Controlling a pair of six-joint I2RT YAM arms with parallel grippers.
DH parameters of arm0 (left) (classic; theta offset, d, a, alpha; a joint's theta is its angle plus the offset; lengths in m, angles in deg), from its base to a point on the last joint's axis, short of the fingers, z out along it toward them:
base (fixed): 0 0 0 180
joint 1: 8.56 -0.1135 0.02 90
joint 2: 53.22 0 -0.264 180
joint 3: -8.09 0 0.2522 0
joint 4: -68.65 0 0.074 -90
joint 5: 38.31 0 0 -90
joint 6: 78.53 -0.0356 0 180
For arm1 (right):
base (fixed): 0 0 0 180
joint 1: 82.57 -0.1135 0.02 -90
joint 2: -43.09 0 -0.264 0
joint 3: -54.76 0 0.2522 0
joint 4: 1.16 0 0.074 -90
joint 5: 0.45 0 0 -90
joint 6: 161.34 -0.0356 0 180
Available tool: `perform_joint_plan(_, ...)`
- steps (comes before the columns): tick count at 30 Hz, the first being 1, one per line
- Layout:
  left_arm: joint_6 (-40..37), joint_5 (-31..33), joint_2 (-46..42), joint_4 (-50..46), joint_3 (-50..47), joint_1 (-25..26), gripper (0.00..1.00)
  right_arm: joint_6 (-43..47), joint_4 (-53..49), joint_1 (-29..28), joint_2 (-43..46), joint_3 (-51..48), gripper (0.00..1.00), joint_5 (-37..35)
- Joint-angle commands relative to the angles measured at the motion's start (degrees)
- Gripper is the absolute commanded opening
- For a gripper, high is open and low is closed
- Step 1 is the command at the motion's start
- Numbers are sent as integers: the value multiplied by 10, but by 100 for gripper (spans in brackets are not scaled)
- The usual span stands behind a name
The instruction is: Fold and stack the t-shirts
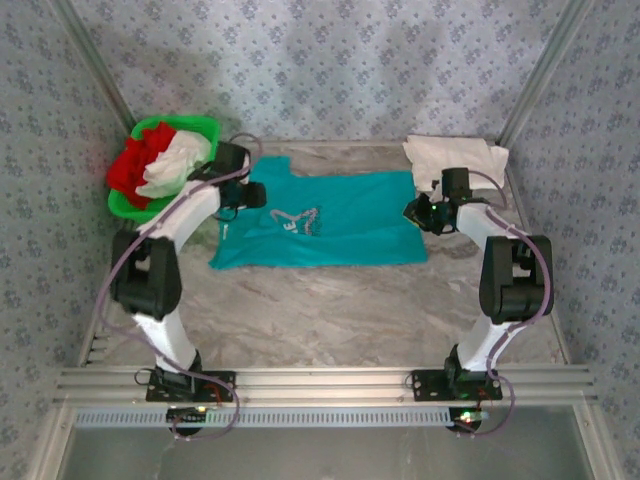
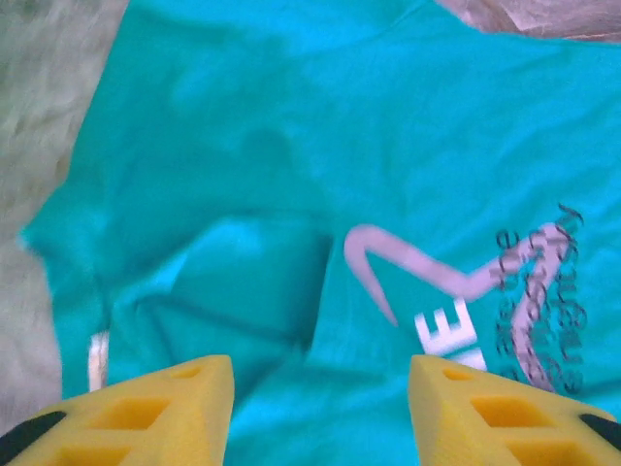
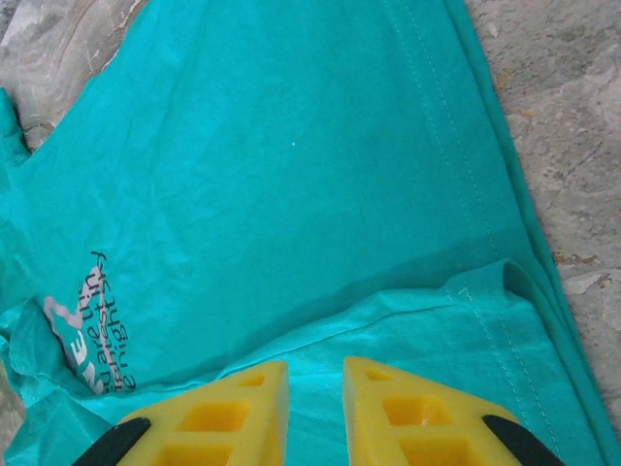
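While the left end effector [image 2: 318,361] hangs released over the teal t-shirt [image 1: 350,228], the right end effector [image 3: 315,363] sits narrowly parted at its folded edge, grip impossible to tell.

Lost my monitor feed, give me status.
Left gripper open over teal t-shirt. Right gripper barely open at its folded edge. Green basket at far-left corner.

- Teal shirt [image 2: 243,146]: a white block "E" stood beside the pink star [image 2: 388,267].
- Small dark script [image 3: 109,325] along the star: "the" and "night" were legible.
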Motion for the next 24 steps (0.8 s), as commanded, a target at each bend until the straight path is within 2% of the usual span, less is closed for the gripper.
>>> perform_joint_plan(1, 41, -28, -51, 34, -80, -9, 46, 22, -14, -6, 8, -1, 25, 0)
perform_joint_plan(3, 45, -48, -52, 39, -106, -9, 46, 21, -11, -6, -2, -1, 25, 4)
perform_joint_plan(7, 28, -62, -37, 38, -111, 0, 38, 18, -8, -10, -22, 6, 25, 17)
perform_joint_plan(13, 39, -66, -5, 64, -113, 7, 38, 19, -13, -9, -17, 4, 26, 13)
perform_joint_plan(17, -23, -38, 40, 38, -69, 12, 40, 21, -14, -6, -19, 0, 26, 18)
perform_joint_plan(19, -53, -20, 78, -9, -24, 12, 41, 19, -12, -5, -19, -2, 26, 24)
perform_joint_plan(24, -76, 34, 107, -31, -2, 15, 44, 20, -11, -2, -14, -8, 26, 26)
